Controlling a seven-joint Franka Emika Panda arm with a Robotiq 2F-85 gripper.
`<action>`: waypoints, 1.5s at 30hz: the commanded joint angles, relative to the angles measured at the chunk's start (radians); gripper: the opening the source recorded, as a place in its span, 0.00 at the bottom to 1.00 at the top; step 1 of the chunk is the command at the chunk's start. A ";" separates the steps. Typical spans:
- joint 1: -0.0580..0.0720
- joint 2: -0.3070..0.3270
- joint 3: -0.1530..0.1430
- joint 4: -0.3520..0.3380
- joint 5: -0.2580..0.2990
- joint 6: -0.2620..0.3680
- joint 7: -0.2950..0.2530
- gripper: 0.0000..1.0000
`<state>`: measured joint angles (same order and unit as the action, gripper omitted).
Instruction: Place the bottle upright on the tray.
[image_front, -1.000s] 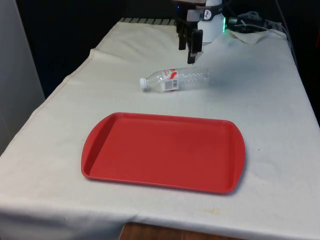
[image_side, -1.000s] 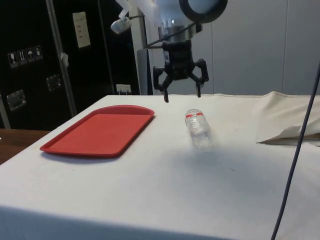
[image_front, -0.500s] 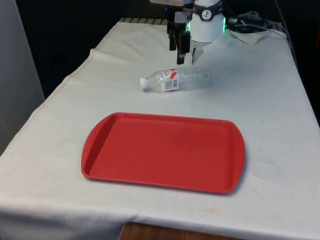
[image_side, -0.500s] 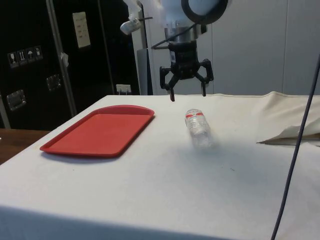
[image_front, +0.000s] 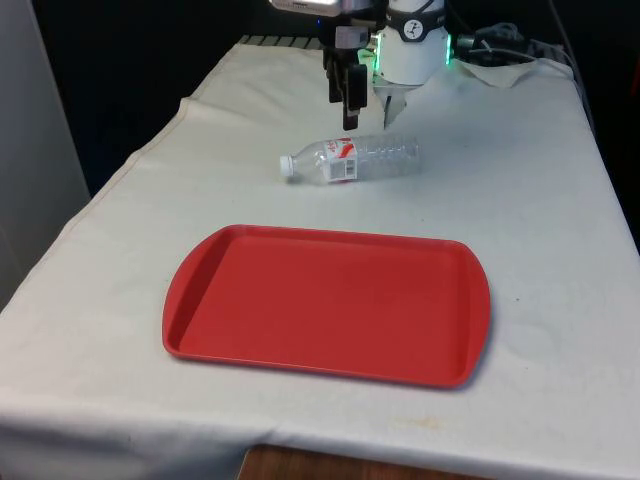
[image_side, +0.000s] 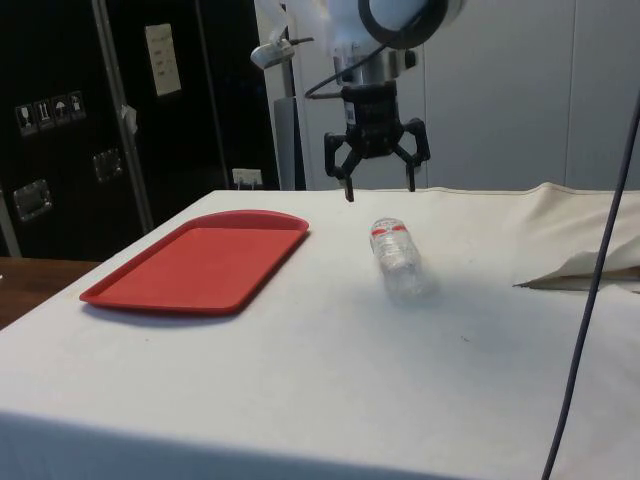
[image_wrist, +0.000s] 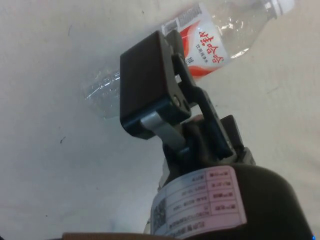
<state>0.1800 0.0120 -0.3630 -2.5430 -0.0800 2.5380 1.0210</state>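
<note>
A white cloth (image_front: 560, 230) is covering the desk (image_front: 300, 465), whose brown wooden edge is peeking out below. Dark cabinets (image_side: 70, 110) are standing behind, and a grey cable (image_side: 590, 300) is hanging down.

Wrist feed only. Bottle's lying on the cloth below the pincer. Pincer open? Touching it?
Observer: Open. In the side view the pincer hangs above the bottle, fingers spread, no contact.
Operator: Where's the tray?
Observer: The red tray lies flat on the cloth, nearer the front camera than the bottle and apart from it.
Operator: Cap points which way on the table?
Observer: The white cap points toward the front view's left, with the bottle lying roughly parallel to the tray's long edge.
</note>
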 joint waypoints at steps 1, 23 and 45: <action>0.001 0.001 0.001 0.000 0.008 0.000 -0.005 1.00; -0.006 0.069 -0.032 0.057 0.148 -0.034 -0.159 1.00; -0.020 0.090 -0.070 0.114 0.285 -0.159 -0.313 1.00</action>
<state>0.1640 0.1020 -0.4380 -2.4320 0.1830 2.3890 0.7250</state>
